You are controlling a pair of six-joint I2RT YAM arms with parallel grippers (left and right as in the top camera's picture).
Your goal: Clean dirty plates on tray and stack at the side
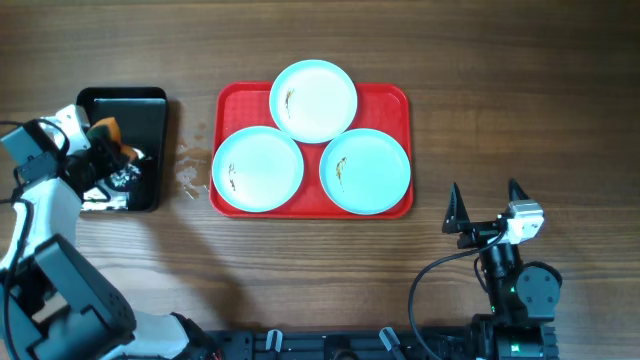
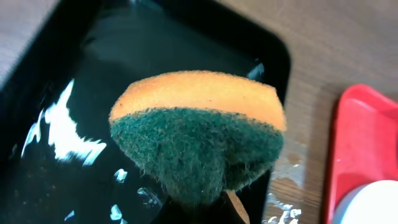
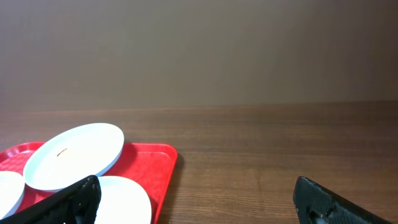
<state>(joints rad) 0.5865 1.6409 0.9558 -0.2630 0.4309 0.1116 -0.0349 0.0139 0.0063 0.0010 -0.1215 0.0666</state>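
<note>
Three pale plates lie on the red tray [image 1: 392, 97]: a back plate [image 1: 313, 100], a front-left plate [image 1: 258, 169] and a front-right plate [image 1: 365, 170], each with a small brown smear. My left gripper [image 1: 112, 150] is over the black tray [image 1: 150, 112] and is shut on an orange and green sponge [image 2: 198, 134], held above the wet tray floor. My right gripper [image 1: 485, 205] is open and empty, to the front right of the red tray; its view shows the back plate [image 3: 74, 155] and the tray corner [image 3: 163, 155].
Water drops [image 1: 190, 170] lie on the wood between the black tray and the red tray. The black tray [image 2: 155, 43] holds water and foam specks. The table is bare wood to the right of the red tray [image 3: 280, 149].
</note>
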